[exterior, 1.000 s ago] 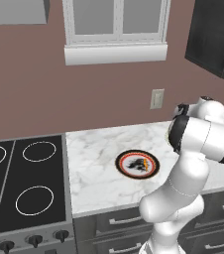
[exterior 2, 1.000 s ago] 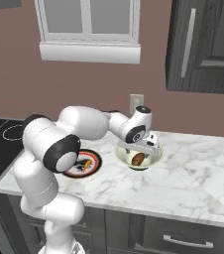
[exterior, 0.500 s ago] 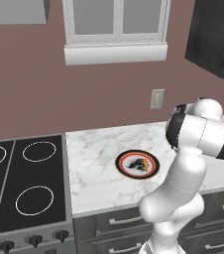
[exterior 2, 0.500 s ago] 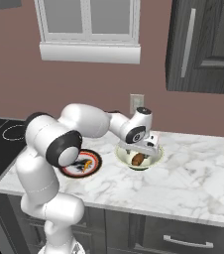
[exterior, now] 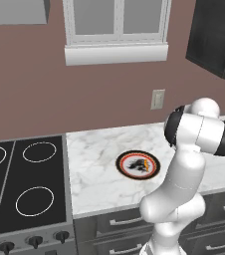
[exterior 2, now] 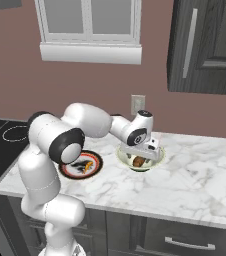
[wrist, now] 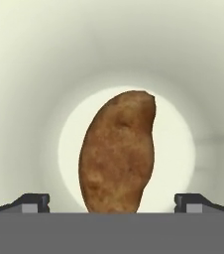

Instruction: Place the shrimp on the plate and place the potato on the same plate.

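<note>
The potato [wrist: 118, 151], a brown, rough-skinned oblong, lies in a smooth pale round bowl [exterior 2: 157, 156] on the marbled white counter [exterior 2: 200, 175], right of the flat ringed plate [exterior 2: 96, 163]. The arm reaches right, its gripper [wrist: 112, 204] directly over the potato, fingers [wrist: 30, 202] spread wide, grasping nothing. The potato's near end is cut off from the hand view.

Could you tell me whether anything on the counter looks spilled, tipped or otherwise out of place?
Nothing stands out: the plate lies flat on the counter, and the potato rests in an upright bowl between the open gripper's fingertips.
</note>
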You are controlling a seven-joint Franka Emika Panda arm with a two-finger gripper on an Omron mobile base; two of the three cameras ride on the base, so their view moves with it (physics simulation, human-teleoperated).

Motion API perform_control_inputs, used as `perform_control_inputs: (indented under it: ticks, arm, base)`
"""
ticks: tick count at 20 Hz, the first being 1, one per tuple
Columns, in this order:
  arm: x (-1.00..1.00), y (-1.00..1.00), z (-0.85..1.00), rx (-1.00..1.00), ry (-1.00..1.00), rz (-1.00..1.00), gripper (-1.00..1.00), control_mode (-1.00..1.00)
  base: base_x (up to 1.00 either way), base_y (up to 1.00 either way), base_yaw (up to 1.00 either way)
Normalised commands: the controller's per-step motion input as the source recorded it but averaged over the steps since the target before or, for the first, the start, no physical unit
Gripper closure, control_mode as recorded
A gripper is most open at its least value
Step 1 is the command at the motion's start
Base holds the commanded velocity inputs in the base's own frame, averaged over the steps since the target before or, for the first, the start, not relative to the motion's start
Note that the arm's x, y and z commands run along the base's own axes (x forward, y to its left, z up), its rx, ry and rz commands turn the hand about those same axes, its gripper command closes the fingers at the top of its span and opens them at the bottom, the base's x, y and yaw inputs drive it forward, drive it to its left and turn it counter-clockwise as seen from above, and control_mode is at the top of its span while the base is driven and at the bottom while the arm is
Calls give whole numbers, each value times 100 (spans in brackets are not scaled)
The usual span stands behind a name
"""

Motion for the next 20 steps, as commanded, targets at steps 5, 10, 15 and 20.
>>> perform_control_inputs:
  ticks: [5, 10, 15, 20]
  arm:
    - [0, 0, -16, 0, 5, 0, -100, -100]
    - [0, 0, -16, 0, 2, 0, -100, -100]
    - [0, 0, -11, 0, 0, 0, -100, -100]
    - [0, 0, -10, 0, 0, 0, -100, -100]
  base:
    - [0, 0, 0]
    - [0, 0, 0]
    - [0, 0, 0]
    - [0, 0, 0]
